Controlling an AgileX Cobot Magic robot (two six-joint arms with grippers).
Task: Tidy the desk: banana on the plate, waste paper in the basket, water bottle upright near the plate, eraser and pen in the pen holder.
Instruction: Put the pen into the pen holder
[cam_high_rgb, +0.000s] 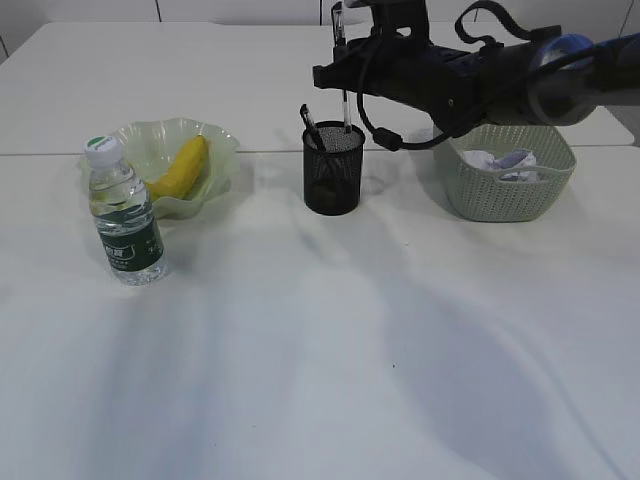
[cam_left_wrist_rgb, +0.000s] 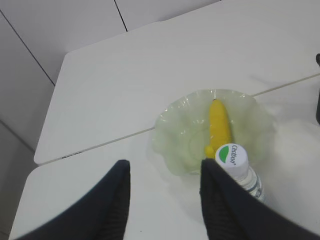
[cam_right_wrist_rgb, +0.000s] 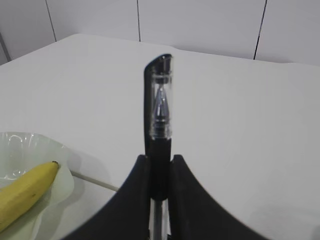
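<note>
I've got the pen (cam_right_wrist_rgb: 160, 107) clamped in the right gripper (cam_right_wrist_rgb: 159, 187), held vertical, cap end up, over the holder (cam_high_rgb: 333, 167). One pen already stands in the holder, leaning left.

Risks as I see them:
- Pen barrel is smooth plastic and the pinch sits on the rubbery grip section; if it slips or tilts, the tip could catch the mesh rim instead of dropping in.
- The holder is light wire mesh; a nudge from the arm could tip it.
- The pen already inside could deflect the new one.

Left gripper (cam_left_wrist_rgb: 165, 200) is about half open, nothing in it, hovering above the bottle (cam_high_rgb: 123, 212). The bottle is thin clear plastic, upright just beside the plate (cam_high_rgb: 222, 140); lowering the fingers could knock it over.

Banana (cam_high_rgb: 182, 167) lies in the ruffled translucent plate. Crumpled paper (cam_high_rgb: 506, 162) sits in the perforated basket (cam_high_rgb: 500, 195). Can't see the eraser; maybe inside the holder, can't tell. Desk (cam_high_rgb: 320, 380) is plain matte white.
</note>
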